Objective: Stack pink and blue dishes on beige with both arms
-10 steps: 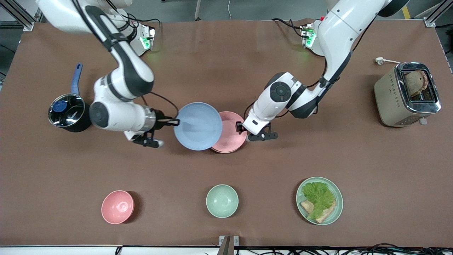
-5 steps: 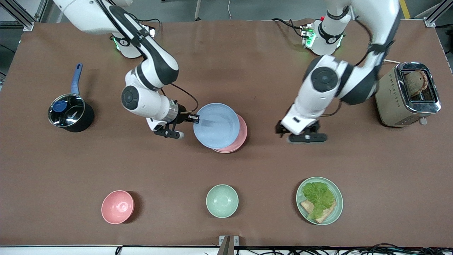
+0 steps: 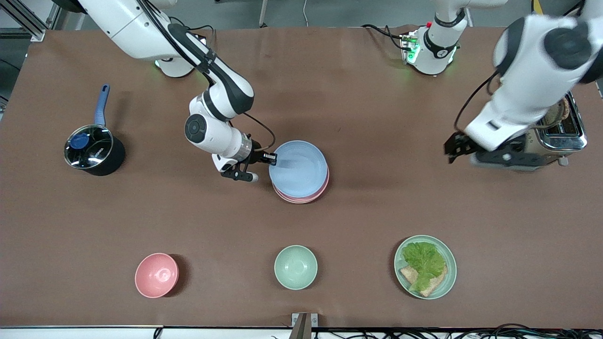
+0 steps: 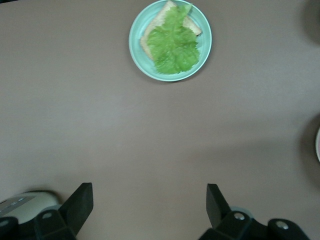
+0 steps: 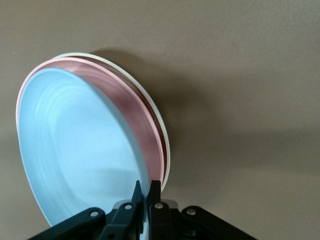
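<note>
The right hand (image 3: pixel 272 159) is clamped on the rim of the blue plate (image 3: pixel 298 168), which sits over the pink plate (image 3: pixel 304 197) and the beige plate (image 5: pixel 161 131), mid-table. If those fingers open while the blue plate is tilted, I'd guess it could slide off-centre. Toward the toaster (image 3: pixel 565 136), the left hand (image 4: pixel 150 205) hangs with fingers spread, holding nothing.

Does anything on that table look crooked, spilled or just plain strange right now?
Nothing is spilled or broken. The blue plate sits slightly off-centre on the pink plate, its rim pinched by the right gripper. The left gripper hangs open beside the toaster.
</note>
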Available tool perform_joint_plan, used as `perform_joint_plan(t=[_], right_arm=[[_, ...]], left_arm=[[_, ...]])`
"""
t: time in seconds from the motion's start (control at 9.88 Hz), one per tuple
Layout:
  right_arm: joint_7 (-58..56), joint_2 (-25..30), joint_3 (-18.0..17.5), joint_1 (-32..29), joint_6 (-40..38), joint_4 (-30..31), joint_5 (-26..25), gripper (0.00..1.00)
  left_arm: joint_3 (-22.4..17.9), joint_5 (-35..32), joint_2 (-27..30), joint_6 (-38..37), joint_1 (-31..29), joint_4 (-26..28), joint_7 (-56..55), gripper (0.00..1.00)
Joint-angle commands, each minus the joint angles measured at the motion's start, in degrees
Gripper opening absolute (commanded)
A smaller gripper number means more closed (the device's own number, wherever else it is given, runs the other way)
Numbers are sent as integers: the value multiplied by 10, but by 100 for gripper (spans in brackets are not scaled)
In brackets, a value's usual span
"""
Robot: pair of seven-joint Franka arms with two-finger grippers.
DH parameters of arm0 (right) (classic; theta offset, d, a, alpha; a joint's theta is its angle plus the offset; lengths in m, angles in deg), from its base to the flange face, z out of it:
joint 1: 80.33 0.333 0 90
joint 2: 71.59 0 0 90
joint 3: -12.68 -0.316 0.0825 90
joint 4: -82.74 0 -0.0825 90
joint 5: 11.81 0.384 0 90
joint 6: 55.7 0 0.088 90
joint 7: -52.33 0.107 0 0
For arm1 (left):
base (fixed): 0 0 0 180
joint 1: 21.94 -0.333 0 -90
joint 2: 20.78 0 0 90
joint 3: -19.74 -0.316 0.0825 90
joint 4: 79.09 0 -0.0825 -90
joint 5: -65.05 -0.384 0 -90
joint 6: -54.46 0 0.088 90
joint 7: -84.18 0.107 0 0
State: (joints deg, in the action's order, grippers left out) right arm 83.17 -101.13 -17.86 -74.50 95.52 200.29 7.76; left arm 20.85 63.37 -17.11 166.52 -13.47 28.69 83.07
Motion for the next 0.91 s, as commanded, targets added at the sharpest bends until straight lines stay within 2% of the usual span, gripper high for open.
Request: perform_joint_plan(t=[0.0,0.1,0.2,0.3,0.41,0.61,0.71,0.81], right_arm=[[9,-1,-4,-1,28,13,-8,10],[9,-1,-4,-3,28,12,-8,61],[9,6,-5,-6,22,12,-8,100],[7,29,-4,-11,14,13,-8,100],[8,67,-3,-29,-54,11,-9,100],[25,184,5,-63,-205,7,-13,100],[27,234,27,-75,-269,3,-51,100],[47,286,63,-76,-323,-1,-114,100]], left_arm=[[-41,32,35,-71,3,-38,49,100],[-44,29,16,-127,2,-109,51,100],[-44,23,-17,-187,1,-195,48,100],[-44,18,-47,-243,0,-261,49,100],[-44,17,-45,-261,0,-254,51,100],[-43,18,-45,-258,0,-238,36,100],[-43,19,-50,-257,0,-243,34,100],[-44,17,-49,-257,0,-245,24,100]])
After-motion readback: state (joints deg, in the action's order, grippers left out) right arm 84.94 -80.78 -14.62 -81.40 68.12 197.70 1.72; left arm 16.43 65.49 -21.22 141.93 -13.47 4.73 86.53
